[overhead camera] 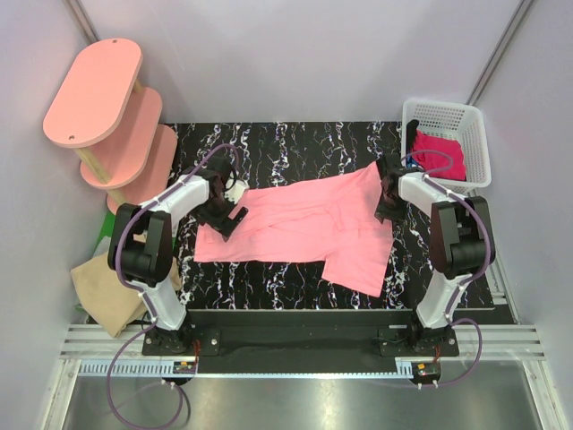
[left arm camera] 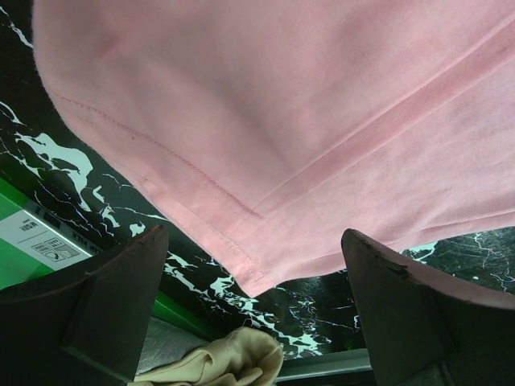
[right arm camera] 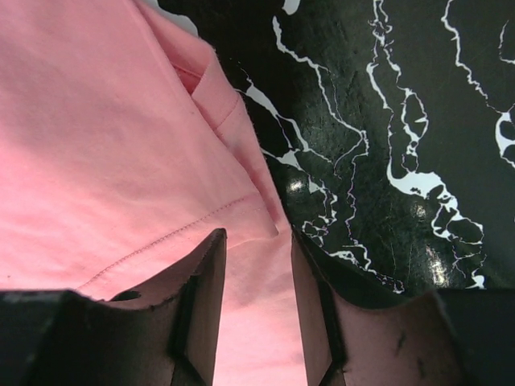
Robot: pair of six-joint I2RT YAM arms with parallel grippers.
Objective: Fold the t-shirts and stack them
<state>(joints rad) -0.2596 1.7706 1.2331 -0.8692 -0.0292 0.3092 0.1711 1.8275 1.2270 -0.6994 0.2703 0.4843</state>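
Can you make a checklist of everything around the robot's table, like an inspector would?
Surface: black marbled table.
Job's things: pink shirt spread out mid-table; red shirt in the basket; tan shirt off the table's left edge, beside the left arm.
Clutter: green box with a printed label at the table's left edge.
Grippers: left gripper wide open over the pink shirt's left corner; right gripper partly open at its right edge.
Cables: purple cables looped along both arms.
Surroundings: white basket at the right rear corner; pink shelf at the left rear; plain walls.
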